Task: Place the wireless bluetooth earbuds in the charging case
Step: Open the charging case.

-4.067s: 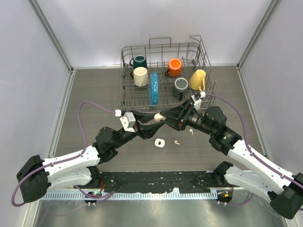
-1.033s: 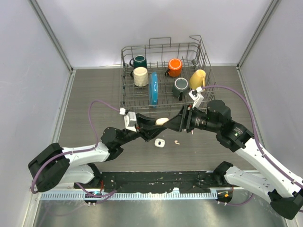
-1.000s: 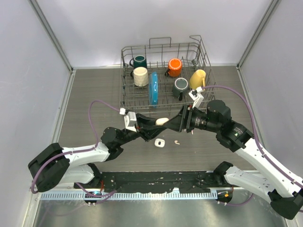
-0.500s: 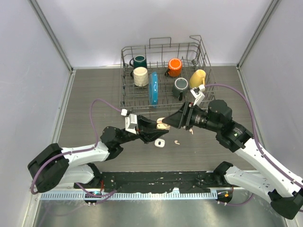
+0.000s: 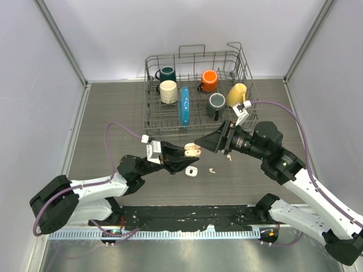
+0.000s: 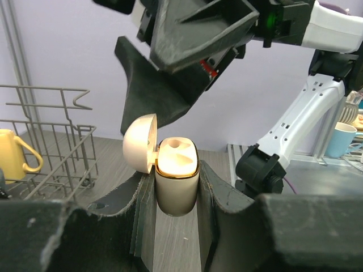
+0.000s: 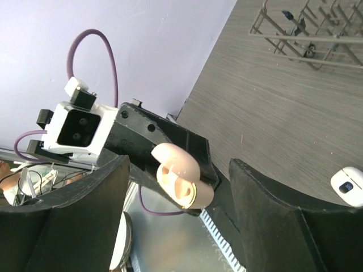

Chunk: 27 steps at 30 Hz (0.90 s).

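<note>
My left gripper (image 5: 189, 152) is shut on a cream charging case (image 5: 193, 150), held upright above the table with its lid (image 6: 139, 143) flipped open to the back. The case body (image 6: 177, 184) sits squeezed between my left fingers (image 6: 224, 195). In the right wrist view the case (image 7: 182, 177) shows two hollow wells. My right gripper (image 5: 200, 142) stands open just right of the case and holds nothing; its fingers (image 7: 272, 209) straddle the case without touching it. Two small white earbuds (image 5: 211, 169) (image 5: 229, 157) lie on the table, under and right of the grippers.
A second small white case (image 5: 191, 170) lies on the table below the held one, also seen as the white case (image 7: 347, 186). A wire dish rack (image 5: 148, 122) at the back holds several mugs and a blue plate (image 5: 184, 105). Walls stand close on both sides.
The case lid, shut a second ago, now stands open. My right gripper has opened. My left gripper has shifted slightly down-left with the case.
</note>
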{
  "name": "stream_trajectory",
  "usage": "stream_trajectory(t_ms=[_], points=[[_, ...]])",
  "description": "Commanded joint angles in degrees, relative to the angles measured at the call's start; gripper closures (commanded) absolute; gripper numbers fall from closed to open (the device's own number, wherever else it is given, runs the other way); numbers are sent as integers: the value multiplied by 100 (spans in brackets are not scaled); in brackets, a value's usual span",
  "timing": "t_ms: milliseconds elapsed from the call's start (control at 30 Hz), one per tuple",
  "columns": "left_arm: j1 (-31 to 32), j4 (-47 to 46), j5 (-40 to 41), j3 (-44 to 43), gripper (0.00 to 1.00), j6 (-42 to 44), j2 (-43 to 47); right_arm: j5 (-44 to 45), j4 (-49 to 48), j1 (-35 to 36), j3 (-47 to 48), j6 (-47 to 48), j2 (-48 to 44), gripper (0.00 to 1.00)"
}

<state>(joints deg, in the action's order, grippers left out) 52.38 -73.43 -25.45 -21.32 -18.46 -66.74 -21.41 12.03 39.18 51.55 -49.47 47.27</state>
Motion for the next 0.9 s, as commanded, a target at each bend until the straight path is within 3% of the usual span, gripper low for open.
stream_trajectory(t_ms=[0, 100, 233, 500, 633, 867], points=[[18, -102, 286, 84, 100, 325, 267, 391, -71, -16, 285, 253, -349, 23], [18, -23, 339, 146, 100, 378, 424, 1128, 665, -15, 496, 543, -420, 22], [18, 214, 401, 207, 100, 440, 706, 2680, 1923, -24, 821, 1008, -376, 34], [18, 926, 445, 339, 100, 598, 1391, 4152, 3603, -24, 664, 1467, -262, 42], [18, 1120, 418, 348, 100, 624, 1576, 4312, 3587, -42, 234, 1668, -271, 41], [18, 1164, 374, 374, 100, 615, 1682, 3723, 3254, -340, -513, 1906, 529, 41]])
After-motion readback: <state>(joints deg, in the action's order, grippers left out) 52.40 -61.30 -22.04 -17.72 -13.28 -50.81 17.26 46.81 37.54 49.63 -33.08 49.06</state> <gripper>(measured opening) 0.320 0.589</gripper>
